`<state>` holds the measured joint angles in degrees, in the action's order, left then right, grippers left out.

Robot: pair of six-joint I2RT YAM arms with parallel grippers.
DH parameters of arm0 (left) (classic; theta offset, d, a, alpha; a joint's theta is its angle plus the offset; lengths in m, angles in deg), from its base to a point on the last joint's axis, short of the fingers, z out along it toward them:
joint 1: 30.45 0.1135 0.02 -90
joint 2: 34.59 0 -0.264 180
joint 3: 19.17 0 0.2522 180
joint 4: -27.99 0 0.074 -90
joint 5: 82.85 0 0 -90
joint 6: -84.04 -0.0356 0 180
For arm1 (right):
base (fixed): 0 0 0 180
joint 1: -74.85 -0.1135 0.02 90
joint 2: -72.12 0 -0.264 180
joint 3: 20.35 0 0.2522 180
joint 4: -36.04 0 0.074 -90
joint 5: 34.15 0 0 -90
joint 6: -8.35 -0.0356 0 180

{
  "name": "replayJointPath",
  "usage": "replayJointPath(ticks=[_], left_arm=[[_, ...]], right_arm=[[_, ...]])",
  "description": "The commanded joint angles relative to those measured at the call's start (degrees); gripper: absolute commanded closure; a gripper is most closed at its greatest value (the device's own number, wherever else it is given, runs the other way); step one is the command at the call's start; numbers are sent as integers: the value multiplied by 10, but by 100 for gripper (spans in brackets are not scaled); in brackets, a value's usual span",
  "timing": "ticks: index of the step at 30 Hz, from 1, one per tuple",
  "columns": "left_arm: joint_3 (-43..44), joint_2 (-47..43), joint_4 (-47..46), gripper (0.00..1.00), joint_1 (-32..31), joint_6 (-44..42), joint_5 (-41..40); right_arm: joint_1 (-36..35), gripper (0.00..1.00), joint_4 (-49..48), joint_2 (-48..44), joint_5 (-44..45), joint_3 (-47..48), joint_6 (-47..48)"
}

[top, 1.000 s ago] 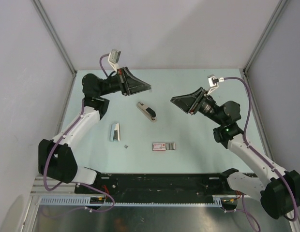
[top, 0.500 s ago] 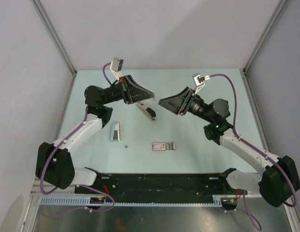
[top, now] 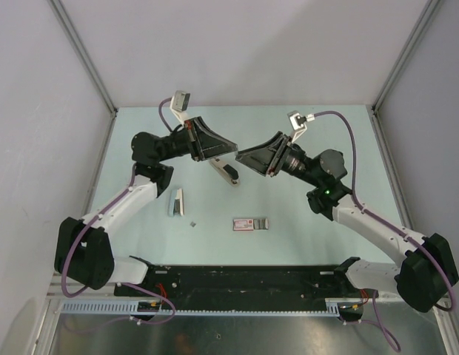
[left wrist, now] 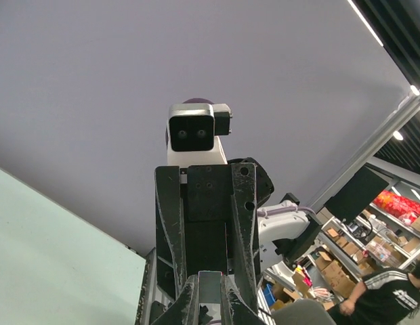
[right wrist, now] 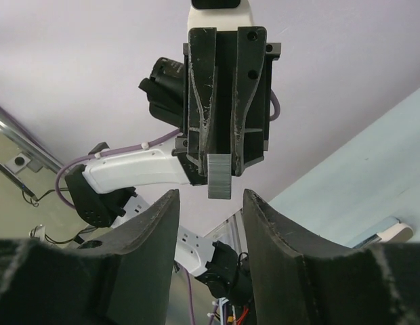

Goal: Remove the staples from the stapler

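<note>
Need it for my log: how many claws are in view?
2. The left claw points in from the left, the right claw from the right, tips facing near the stapler.

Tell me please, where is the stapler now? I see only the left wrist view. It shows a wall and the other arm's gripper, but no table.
Observer: In the top view the stapler lies flat on the table. In that picture it sits just on the near side of the tips of the left gripper and the right gripper, which point at each other.
Operator: Thank you. Do you see the staples anywhere?
Observer: Yes. The staples are held between the left gripper's fingertips, above the table and in front of the right gripper.
</note>
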<state>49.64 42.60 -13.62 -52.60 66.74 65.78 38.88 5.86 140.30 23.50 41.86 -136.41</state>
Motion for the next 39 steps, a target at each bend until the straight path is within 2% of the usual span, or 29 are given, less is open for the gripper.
replayJointPath(ticks=[1,15,22,25,29,30,32,34,35,39], left_arm=[[-8,-19,-4,81,-6,-25,-6],[-13,-22,7,81,-12,-40,3],[-20,-26,8,81,-16,-48,13],[-23,-28,9,77,-16,-52,18],[-17,-32,24,61,-14,-66,20],[-13,-33,35,55,-12,-73,19],[-4,-35,68,36,-7,-96,15],[10,-39,136,21,3,-140,4],[17,-42,182,16,7,-169,-5],[79,-40,474,9,12,-374,-82]], right_arm=[[-8,54,-2,8,13,28,21],[-8,66,16,3,25,29,35],[-6,81,26,2,28,29,39],[-6,89,38,-4,31,29,48],[-6,97,95,-15,36,29,76],[-6,98,123,-19,41,29,90],[-9,99,192,-28,57,28,125],[-19,100,263,-38,86,28,170],[-27,100,296,-41,105,28,191],[-63,100,405,-50,209,17,243]])
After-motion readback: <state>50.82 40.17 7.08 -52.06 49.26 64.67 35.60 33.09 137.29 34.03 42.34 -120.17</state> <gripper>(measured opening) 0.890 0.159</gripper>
